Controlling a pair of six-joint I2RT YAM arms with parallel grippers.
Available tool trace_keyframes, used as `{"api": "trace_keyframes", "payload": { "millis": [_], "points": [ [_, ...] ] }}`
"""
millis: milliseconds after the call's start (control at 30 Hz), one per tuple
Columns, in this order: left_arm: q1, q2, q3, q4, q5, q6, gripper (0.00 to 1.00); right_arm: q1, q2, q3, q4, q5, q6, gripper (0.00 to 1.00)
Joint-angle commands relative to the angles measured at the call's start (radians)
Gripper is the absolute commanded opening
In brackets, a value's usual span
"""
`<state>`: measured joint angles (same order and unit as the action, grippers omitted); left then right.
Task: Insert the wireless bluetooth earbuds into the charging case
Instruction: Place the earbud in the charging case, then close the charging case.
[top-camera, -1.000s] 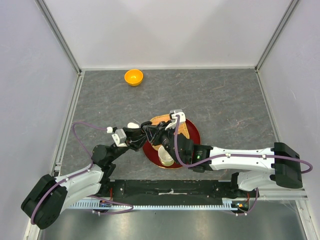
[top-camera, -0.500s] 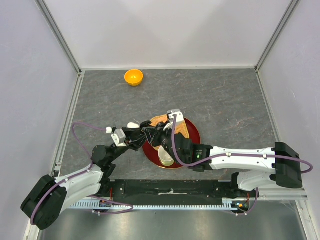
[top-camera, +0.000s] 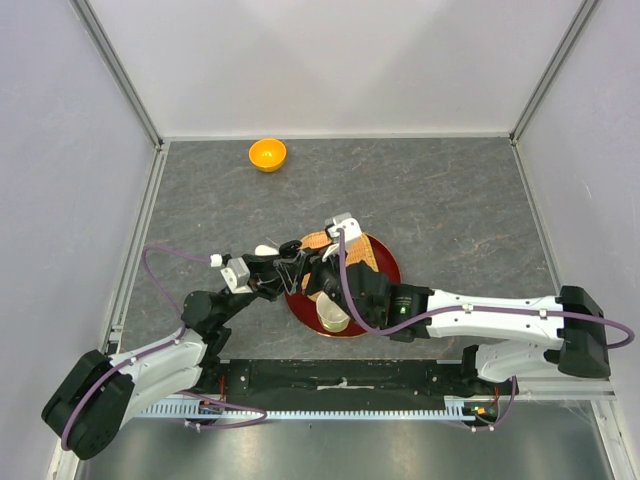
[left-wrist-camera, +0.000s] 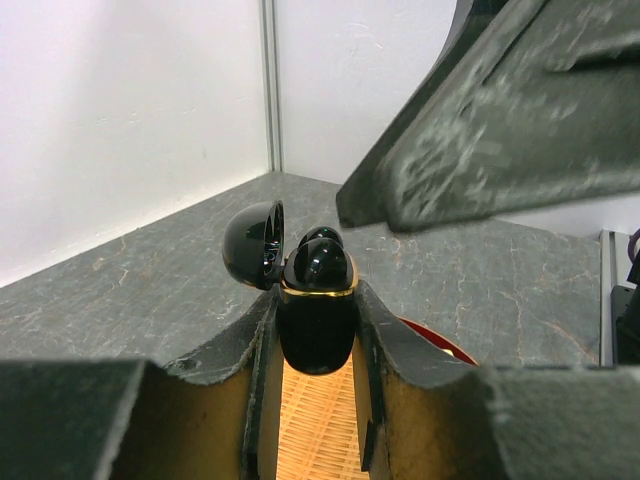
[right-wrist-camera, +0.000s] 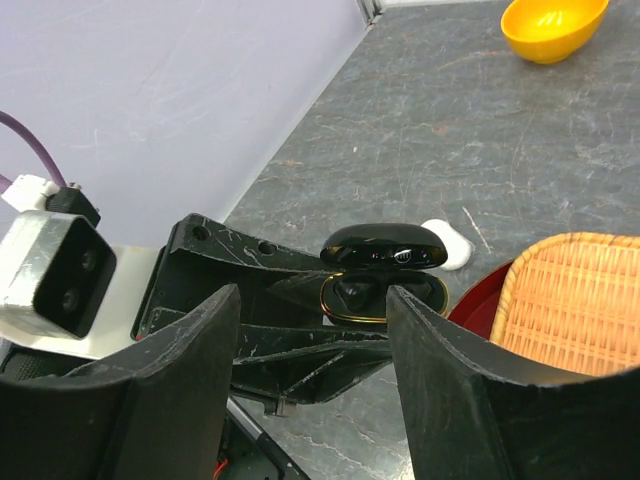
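My left tool (left-wrist-camera: 315, 312) is clamped on the open charging case (right-wrist-camera: 388, 296), just ahead of my spread right tool (right-wrist-camera: 312, 300); I judge a bump could twist it loose.

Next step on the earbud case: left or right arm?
Right. The left gripper is shut on the open black case, so it is busy holding; the right gripper is open, empty and close by it.
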<state>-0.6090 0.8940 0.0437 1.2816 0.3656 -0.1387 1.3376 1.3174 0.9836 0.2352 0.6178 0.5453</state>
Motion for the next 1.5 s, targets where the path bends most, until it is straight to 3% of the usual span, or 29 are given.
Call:
{"api": "trace_keyframes", "payload": {
  "millis": [0, 167, 300, 400, 467, 567, 867, 1233, 1400, 1467],
  "points": [
    [0.0, -0.003, 0.008, 0.361, -0.03, 0.024, 0.02, 0.003, -0.076, 0.064, 0.0, -0.007, -0.083, 0.68],
    [0.002, 0.008, 0.01, 0.361, -0.027, 0.028, 0.02, 0.002, -0.15, 0.066, 0.009, 0.052, -0.136, 0.71],
    [0.0, 0.011, 0.021, 0.36, 0.018, 0.028, 0.02, -0.084, -0.155, 0.104, -0.136, 0.102, -0.088, 0.77],
    [0.0, 0.017, 0.036, 0.355, 0.082, 0.033, 0.02, -0.236, -0.13, 0.136, -0.256, -0.089, 0.037, 0.76],
    [0.0, 0.02, 0.053, 0.338, 0.136, 0.033, 0.02, -0.346, -0.104, 0.161, -0.313, -0.307, 0.091, 0.75],
    [0.0, 0.022, 0.079, 0.311, 0.196, 0.028, 0.02, -0.406, -0.04, 0.2, -0.368, -0.474, 0.097, 0.74],
    [0.0, 0.04, 0.114, 0.268, 0.277, 0.011, 0.02, -0.43, 0.022, 0.216, -0.376, -0.607, 0.09, 0.74],
    [0.0, 0.043, 0.099, 0.257, 0.194, 0.025, 0.02, -0.43, -0.018, 0.115, -0.392, -0.719, 0.061, 0.7],
    [0.0, 0.072, 0.099, 0.252, 0.153, 0.013, 0.02, -0.43, -0.084, 0.052, -0.372, -0.685, 0.056, 0.7],
    [0.0, 0.079, 0.105, 0.248, 0.136, 0.005, 0.02, -0.43, -0.108, 0.032, -0.382, -0.55, 0.088, 0.7]
  ]
}}
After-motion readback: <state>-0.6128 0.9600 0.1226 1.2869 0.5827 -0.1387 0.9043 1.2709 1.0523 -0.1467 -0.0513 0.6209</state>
